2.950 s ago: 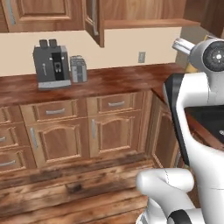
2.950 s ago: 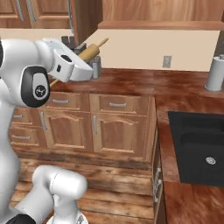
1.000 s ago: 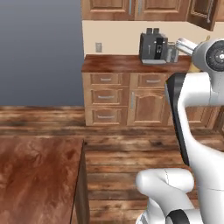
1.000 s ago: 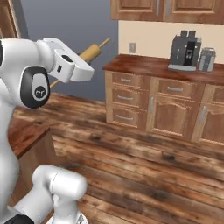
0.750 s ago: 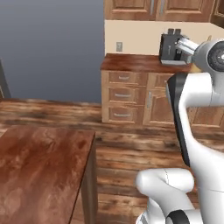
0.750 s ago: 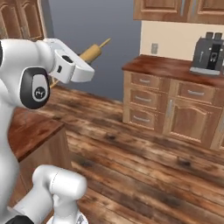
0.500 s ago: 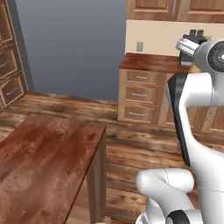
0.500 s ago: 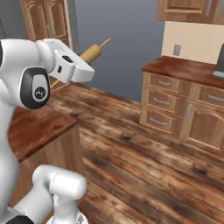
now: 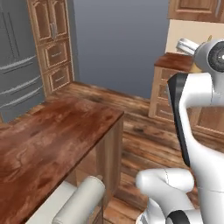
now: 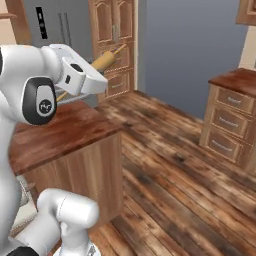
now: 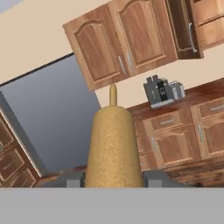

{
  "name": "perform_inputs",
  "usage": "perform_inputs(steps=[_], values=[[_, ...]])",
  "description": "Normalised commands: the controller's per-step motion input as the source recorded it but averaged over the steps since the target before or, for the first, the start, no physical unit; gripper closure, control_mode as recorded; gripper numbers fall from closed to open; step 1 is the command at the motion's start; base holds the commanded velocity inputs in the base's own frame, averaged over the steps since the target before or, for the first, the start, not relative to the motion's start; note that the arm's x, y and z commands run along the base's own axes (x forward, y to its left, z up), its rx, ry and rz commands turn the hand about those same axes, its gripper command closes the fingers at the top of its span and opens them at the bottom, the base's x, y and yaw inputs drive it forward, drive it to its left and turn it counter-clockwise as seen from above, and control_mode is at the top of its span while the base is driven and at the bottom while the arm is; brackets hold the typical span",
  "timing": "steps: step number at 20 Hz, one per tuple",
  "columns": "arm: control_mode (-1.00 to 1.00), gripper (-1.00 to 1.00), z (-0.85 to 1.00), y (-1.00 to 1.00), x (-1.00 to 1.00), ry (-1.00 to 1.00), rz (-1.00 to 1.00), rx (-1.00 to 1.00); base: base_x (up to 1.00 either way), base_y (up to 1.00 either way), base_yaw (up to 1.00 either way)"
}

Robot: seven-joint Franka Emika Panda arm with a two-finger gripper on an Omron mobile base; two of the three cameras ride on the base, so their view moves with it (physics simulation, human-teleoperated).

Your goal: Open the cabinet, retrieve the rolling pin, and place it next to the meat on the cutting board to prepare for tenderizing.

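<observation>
One slim light-tan wooden rolling pin (image 11: 113, 144) is counted, and one two-finger gripper (image 11: 113, 178). In the hand view the rolling pin is seen end-on along its length: a smooth, unmarked barrel tapering to a narrow stub handle at the far end. It is clamped between the two dark finger tips (image 11: 74, 179), one on each side of the barrel, so the jaws are closed on it. In the right base view the same rolling pin (image 10: 104, 60) is seen projecting up and away from the white gripper (image 10: 85, 77), tilted, held in the air above the near edge of a dark reddish-brown wooden island top (image 10: 55, 132).

One brown wooden upper wall cabinet (image 11: 183, 26) with its door swung open is noted in the hand view, its long grey bar handle visible on the door edge. The interior is too dark for contents to be told. Beside it two closed raised-panel doors are counted. Below, one dark grey coffee machine (image 11: 156, 92) stands on the counter, with a smaller grey vessel just beside it.

One grey refrigerator (image 9: 17, 74) stands at the far left of the left base view.
</observation>
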Motion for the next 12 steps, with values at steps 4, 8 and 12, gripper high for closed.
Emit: perform_inputs(steps=[4,8,12], values=[[1.00,1.00,0.00,0.00,0.00,0.00,0.00,0.00,-0.52,-0.12,0.48],[1.00,1.00,0.00,0.00,0.00,0.00,0.00,0.00,-0.46,-0.14,0.48],[1.00,1.00,0.00,0.00,0.00,0.00,0.00,0.00,-0.43,-0.07,0.49]])
